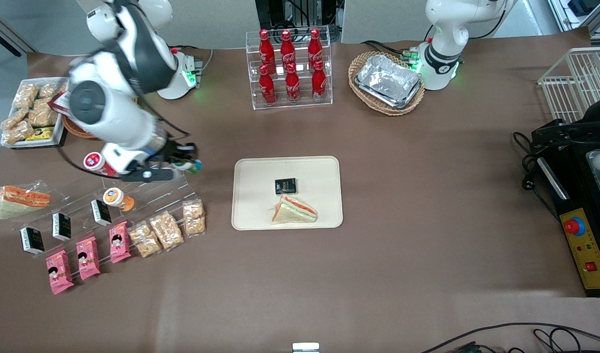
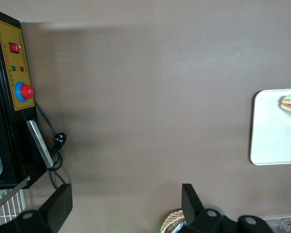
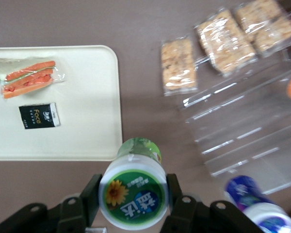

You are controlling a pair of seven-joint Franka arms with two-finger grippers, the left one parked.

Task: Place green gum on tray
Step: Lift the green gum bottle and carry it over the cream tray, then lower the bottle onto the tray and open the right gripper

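Note:
My right gripper point(image 3: 132, 191) is shut on the green gum point(image 3: 133, 191), a green canister with a white lid and a green sunflower label. It holds the gum above the brown table, beside the clear display rack. In the front view the gripper point(image 1: 184, 163) with the gum point(image 1: 194, 166) hangs between the rack and the tray, toward the working arm's end. The cream tray point(image 1: 250, 215) lies flat mid-table and holds a wrapped sandwich point(image 1: 295, 210) and a small black packet point(image 1: 285, 186). The tray's rim point(image 3: 114, 121) sits close to the gum.
The clear rack point(image 1: 147, 196) holds an orange canister point(image 1: 117, 198), a red-lidded canister point(image 1: 94, 162), black packets, pink packets and cracker bags point(image 1: 167, 230). A blue canister point(image 3: 254, 201) lies on the rack. Cola bottles point(image 1: 289, 68) and a basket of foil trays point(image 1: 388, 81) stand farther from the front camera.

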